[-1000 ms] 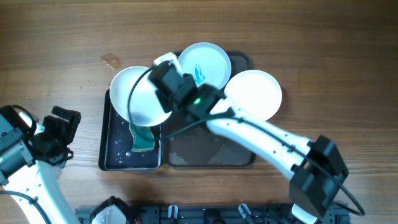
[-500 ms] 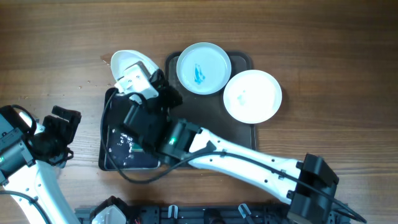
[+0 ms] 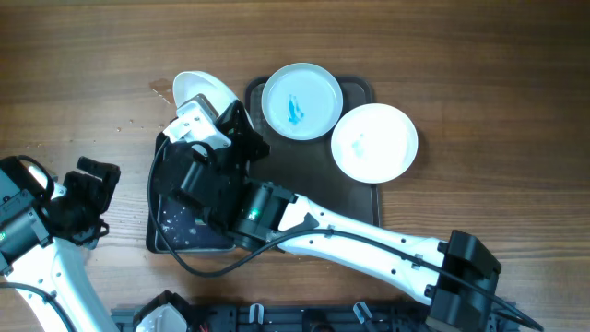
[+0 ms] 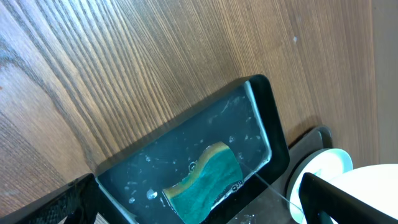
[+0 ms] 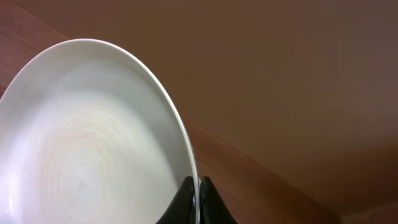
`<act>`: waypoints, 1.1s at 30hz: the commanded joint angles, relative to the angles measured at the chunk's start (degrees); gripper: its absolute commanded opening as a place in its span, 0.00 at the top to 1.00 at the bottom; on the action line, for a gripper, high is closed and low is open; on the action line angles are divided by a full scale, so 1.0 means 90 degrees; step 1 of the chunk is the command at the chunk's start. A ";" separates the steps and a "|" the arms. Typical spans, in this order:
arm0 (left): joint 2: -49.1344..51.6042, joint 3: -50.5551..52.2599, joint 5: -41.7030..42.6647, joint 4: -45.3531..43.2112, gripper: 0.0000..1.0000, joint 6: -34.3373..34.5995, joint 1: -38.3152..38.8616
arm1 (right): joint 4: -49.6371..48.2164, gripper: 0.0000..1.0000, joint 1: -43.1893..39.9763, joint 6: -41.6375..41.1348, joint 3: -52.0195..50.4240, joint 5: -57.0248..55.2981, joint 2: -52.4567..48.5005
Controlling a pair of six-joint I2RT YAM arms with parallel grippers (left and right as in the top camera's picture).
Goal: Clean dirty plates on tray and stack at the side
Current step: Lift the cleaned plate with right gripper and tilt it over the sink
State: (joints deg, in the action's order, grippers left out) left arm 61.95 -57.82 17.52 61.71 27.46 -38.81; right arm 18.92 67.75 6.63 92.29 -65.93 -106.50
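The right jaws pinch only a thin rim, so the tilted plate (image 3: pixel 196 91) could slip to the bench (image 3: pixel 83 55) beneath them; left jaws gape.

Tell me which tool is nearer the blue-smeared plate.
Right. The right tool, shut on a white plate, is just left of the blue-smeared plate; the open left tool sits farther left, past the black basin.

Overhead gives me a straight-down look at the brown wooden desk (image 3: pixel 83 55). Left wrist slants onto the glossy black rectangular basin (image 4: pixel 275 134); right wrist hugs a round white plate (image 5: pixel 93 137); overhead shows both.
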 commanded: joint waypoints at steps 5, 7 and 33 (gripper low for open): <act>-0.0073 -0.0138 0.0119 -0.0005 0.00 -0.0029 -0.0053 | -0.0236 0.96 0.0039 0.0250 0.0185 -0.0206 0.0049; -0.0073 -0.0138 0.0119 -0.0005 0.00 -0.0029 -0.0053 | -0.0289 0.96 0.0039 0.0272 0.0185 -0.0255 0.0049; -0.0073 -0.0138 0.0119 -0.0005 0.00 -0.0029 -0.0053 | -0.0653 0.96 0.0022 0.0857 0.0177 -0.0085 0.0046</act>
State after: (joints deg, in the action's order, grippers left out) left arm 61.95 -57.82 17.52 61.71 27.46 -38.81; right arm 11.57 68.38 17.89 92.42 -65.01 -106.50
